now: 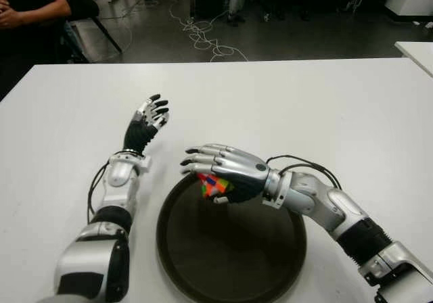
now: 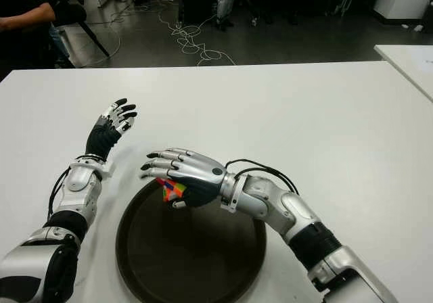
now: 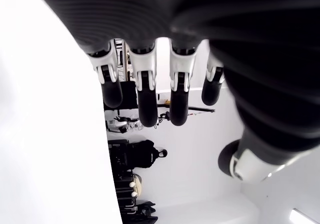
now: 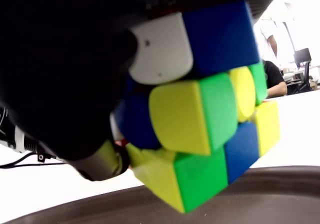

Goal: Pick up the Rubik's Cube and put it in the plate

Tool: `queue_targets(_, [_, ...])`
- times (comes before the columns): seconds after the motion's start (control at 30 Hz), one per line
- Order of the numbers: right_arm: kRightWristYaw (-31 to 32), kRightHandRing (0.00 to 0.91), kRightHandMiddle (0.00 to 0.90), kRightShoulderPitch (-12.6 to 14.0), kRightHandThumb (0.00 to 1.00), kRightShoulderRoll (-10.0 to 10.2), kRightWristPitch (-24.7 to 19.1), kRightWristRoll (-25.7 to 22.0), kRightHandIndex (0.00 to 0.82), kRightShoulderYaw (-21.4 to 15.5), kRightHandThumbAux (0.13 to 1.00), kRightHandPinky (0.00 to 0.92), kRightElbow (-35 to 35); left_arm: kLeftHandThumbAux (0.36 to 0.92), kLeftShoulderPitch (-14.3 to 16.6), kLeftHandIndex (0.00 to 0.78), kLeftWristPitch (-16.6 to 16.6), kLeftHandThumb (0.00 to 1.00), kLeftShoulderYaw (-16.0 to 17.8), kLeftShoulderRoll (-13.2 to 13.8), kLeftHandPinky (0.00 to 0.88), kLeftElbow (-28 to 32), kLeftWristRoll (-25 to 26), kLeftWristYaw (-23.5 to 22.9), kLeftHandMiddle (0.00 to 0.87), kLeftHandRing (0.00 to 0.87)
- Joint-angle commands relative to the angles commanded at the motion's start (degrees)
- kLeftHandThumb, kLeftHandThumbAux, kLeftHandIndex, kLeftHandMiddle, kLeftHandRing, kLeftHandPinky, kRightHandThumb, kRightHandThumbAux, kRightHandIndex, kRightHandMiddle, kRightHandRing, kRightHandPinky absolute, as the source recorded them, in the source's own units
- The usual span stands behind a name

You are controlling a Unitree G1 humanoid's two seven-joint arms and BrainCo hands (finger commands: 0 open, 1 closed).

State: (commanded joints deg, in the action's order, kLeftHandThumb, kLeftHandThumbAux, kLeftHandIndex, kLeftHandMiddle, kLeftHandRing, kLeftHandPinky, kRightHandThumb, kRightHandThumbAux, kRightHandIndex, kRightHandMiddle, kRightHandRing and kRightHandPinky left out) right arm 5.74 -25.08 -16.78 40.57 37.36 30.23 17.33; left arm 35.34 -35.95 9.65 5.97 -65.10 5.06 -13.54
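Placing step: right hand [image 1: 226, 170] opening to release Rubik's Cube [image 1: 214, 186] above plate [image 1: 270, 276] far rim, apparently not touching. Next: finish uncurling fingers. Left hand [image 1: 147, 122] idle beside plate, fingers spread.

robot hand [image 4: 75, 74]: releasing Rubik's Cube [image 4: 210, 114] | cube above dark plate [image 4: 280, 196] | white table [image 4: 45, 184]

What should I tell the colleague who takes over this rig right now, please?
Right hand: opening to release the Rubik's Cube above the far left part of the plate, not yet touching it as far as the right wrist view shows.
Left hand: open, holding nothing, over the white table to the left of the plate.
Done: cube picked up and brought over the plate.
Left: finish releasing it onto the plate, withdraw the hand.
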Motion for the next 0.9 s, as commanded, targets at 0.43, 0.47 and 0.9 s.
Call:
queue_targets(0.43, [-0.5, 0.000, 0.000, -0.3, 0.224, 1.5, 0.2, -1.5, 0.000, -0.4, 0.803, 0.000, 3.1, 0.658, 0.4, 0.144, 0.5, 0.075, 0.9, -0.2, 0.116, -0.1, 1.2, -1.9, 0.212, 0.170])
queue_targets(0.47, [-0.6, 0.000, 0.000, -0.3, 0.218, 1.5, 0.2, -1.4, 0.000, -0.5, 0.802, 0.000, 3.2, 0.663, 0.4, 0.145, 0.5, 0.076, 0.9, -0.2, 0.119, -0.1, 1.2, -1.9, 0.213, 0.172])
queue_targets(0.9, [-1.7, 0.000, 0.000, -1.2, 0.229, 1.6, 1.0, -0.8, 0.000, -0.4, 0.789, 0.000, 4.7, 0.672, 0.6, 0.146, 0.5, 0.076, 0.6, 0.0, 0.129, -0.3, 0.8, -1.0, 0.219, 0.179])
